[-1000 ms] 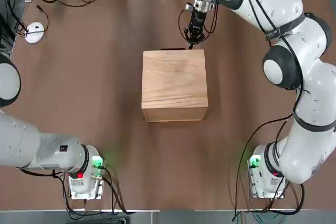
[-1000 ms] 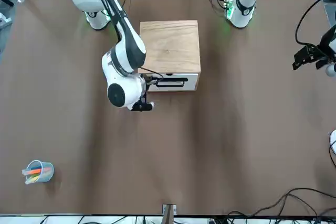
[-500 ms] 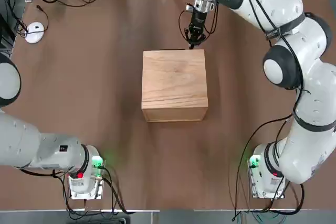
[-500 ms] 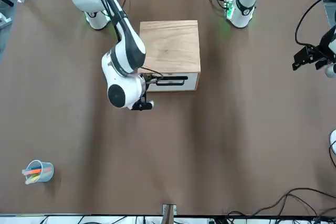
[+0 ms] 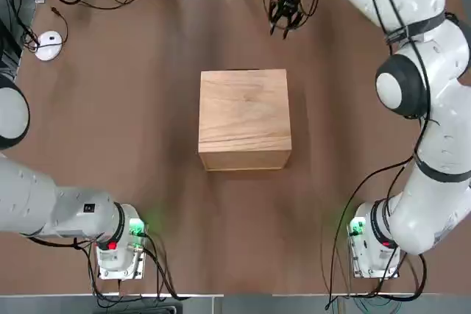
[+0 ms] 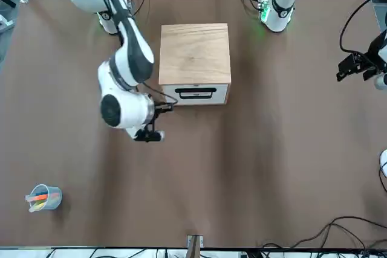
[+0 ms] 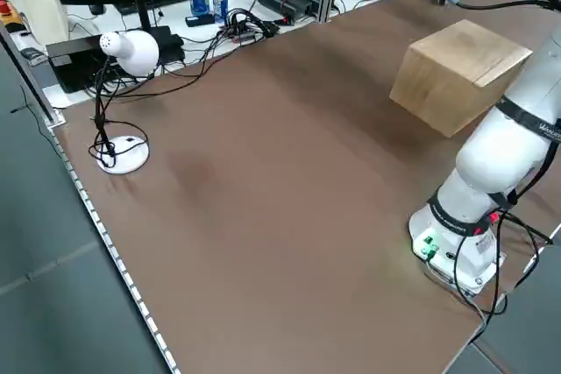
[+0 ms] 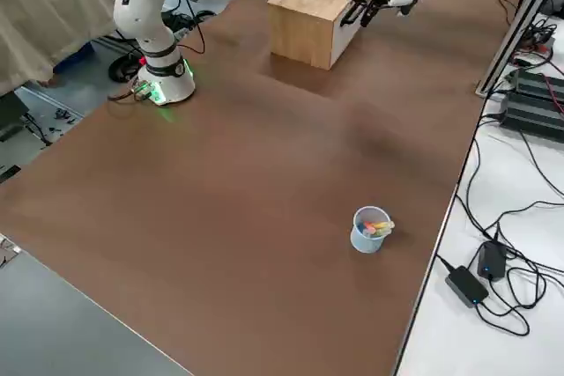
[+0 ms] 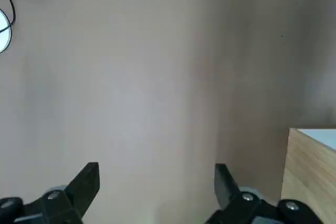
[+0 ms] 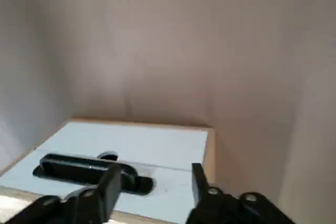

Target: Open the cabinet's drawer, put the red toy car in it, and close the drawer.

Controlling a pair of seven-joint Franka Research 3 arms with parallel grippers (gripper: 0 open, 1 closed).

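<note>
Cabinet (image 6: 195,55) has its drawer (image 6: 196,93) closed; the right tool (image 10: 152,182), fingers apart, holds nothing.

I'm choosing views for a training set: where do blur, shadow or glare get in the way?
Right wrist view: cabinet and black handle look soft, with a bright patch at the lower left; left wrist view: pale sheen on the table, darker shading near the cabinet; right side view: soft shadow beside the cabinet, handle in view beside the gripper.
</note>
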